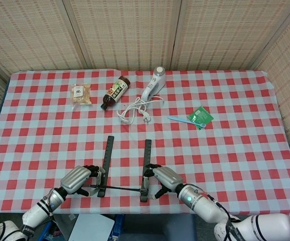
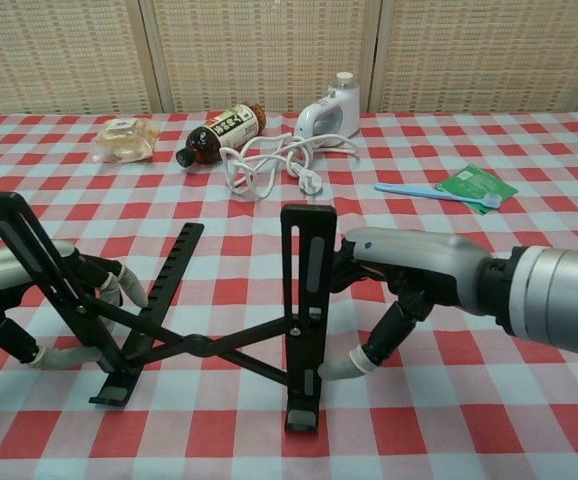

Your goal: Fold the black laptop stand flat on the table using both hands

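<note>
We're gripping the black laptop stand (image 2: 209, 330) w/ both hands, near table's front edge. Left hand (image 1: 79, 179) is wrapping fingers round the stand's left arm (image 2: 39, 270); right hand (image 2: 409, 275) is pinching the right upright arm (image 2: 306, 300), thumb (image 2: 354, 364) touching it low, fingers behind. Stand is sitting between our hands, unfolded.

1. Laptop stand (image 1: 125, 168), black: one.
2. Bottle (image 1: 115, 92), dark, lying on its side: one.
3. Snack packet (image 1: 80, 94), clear wrap: one.
4. White handheld appliance (image 1: 153, 84) with coiled cord (image 1: 135, 109): one.
5. Toothbrush (image 1: 186, 120), blue: one.
6. Green sachet (image 1: 201, 116): one.
7. Robot hands: two, left hand (image 1: 80, 179) and right hand (image 1: 163, 178).
</note>
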